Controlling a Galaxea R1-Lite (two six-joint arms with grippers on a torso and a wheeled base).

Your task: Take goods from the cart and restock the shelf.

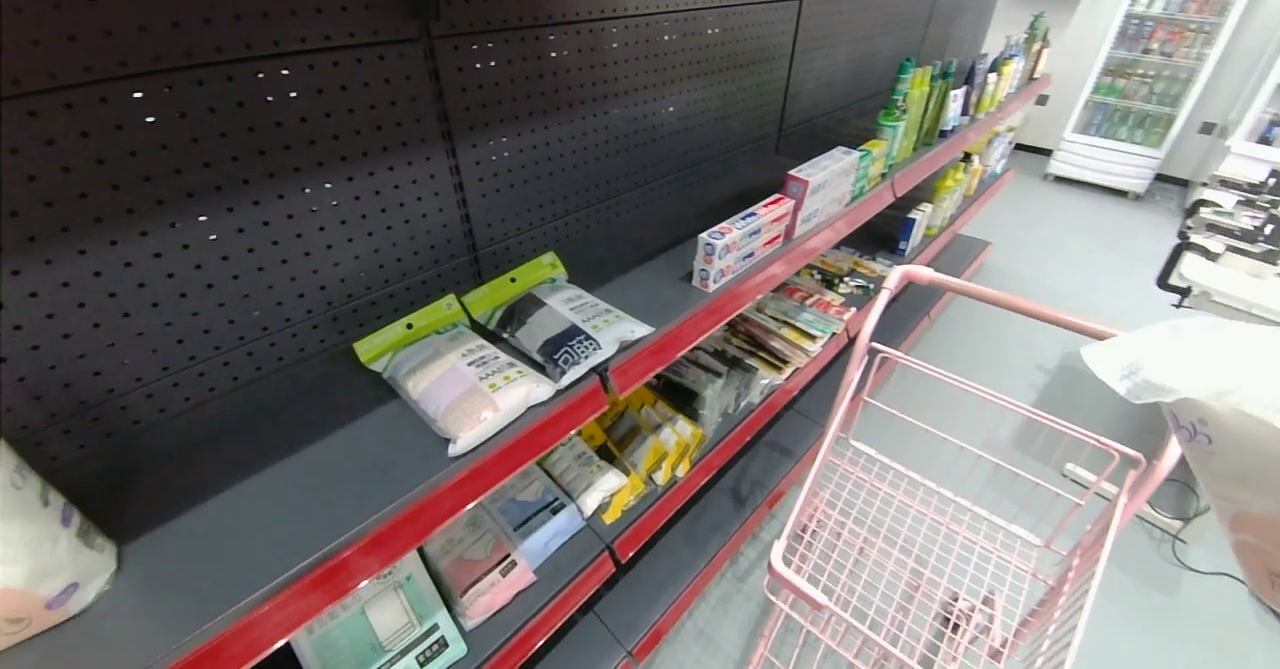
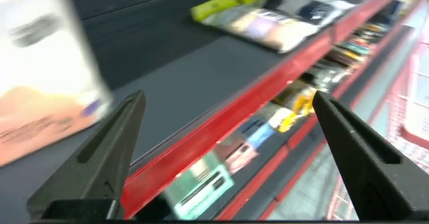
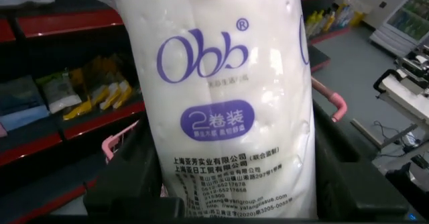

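Right gripper (image 3: 234,197): jaws pinch the lower part of a white paper-roll pack (image 3: 228,83), dark fingers (image 3: 134,177) pressed on both sides.
Held pack: upright in the right wrist view; in the head view it sits at the right edge (image 1: 1200,389), beside the pink cart's far right corner and off the shelf.
Left gripper (image 2: 224,157): jaws spread wide, and the shelf's red front lip shows in the gap between them.
Second white pack (image 2: 40,70): lies on the grey shelf deck (image 1: 300,489) at its near left end (image 1: 40,549), close to the left gripper but not touching it.
Pink cart (image 1: 1000,301): wire basket, standing between the held pack and the shelf unit.
Open deck: a bare grey stretch runs from the second white pack to the two green-topped packs.
Green-topped packs (image 1: 455,379): two of them side by side, lying flat near the red lip; the farther one is (image 1: 565,324).
Lower shelf: yellow packets (image 1: 645,439) and other flat packs, under the upper deck.
Toothpaste boxes (image 1: 745,239): stacked farther along the same deck.
Bottles (image 1: 915,104): green and yellow, past the boxes.
Glass-door cooler (image 1: 1150,49): against the far wall.
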